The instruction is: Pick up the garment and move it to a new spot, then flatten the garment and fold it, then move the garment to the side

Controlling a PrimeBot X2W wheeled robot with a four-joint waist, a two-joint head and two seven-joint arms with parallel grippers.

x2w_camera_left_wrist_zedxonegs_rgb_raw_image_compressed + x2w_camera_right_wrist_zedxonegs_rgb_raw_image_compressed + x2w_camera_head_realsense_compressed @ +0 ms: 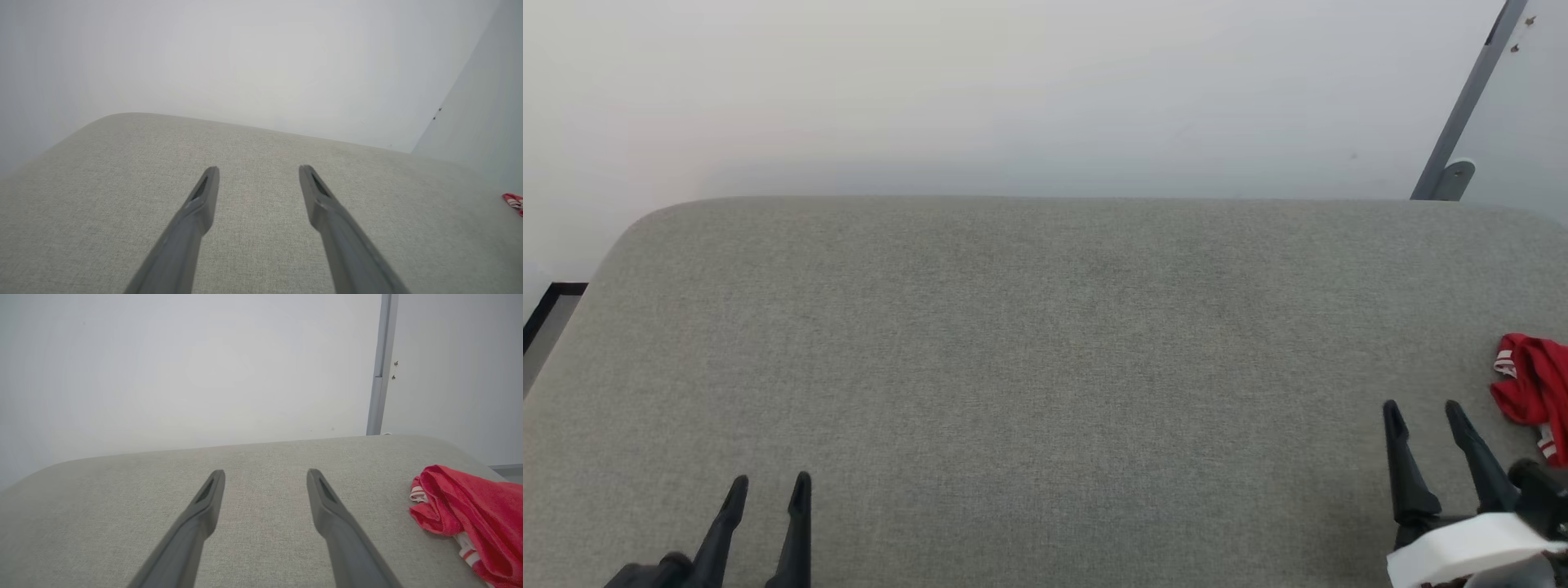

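A pale wall [1013, 98] backs a grey fabric-topped counter [1045, 367]. The left claw [770, 483] hangs over its near left and the right claw [1423, 406] over its near right, both spread apart and empty. The crumpled red garment [1535, 388] lies at the counter's right edge, near the right claw.

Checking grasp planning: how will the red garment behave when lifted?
The garment lies crumpled in soft folds, so it will likely droop and unfurl. Small and thin-looking, probably light. On the woven grey surface it may drag, not slide.

One garment [1531, 388], one tabletop [1045, 327], one grey post [1462, 106], and two hands, the left hand [768, 486] and the right hand [1425, 412], two fingers [1405, 457] each.
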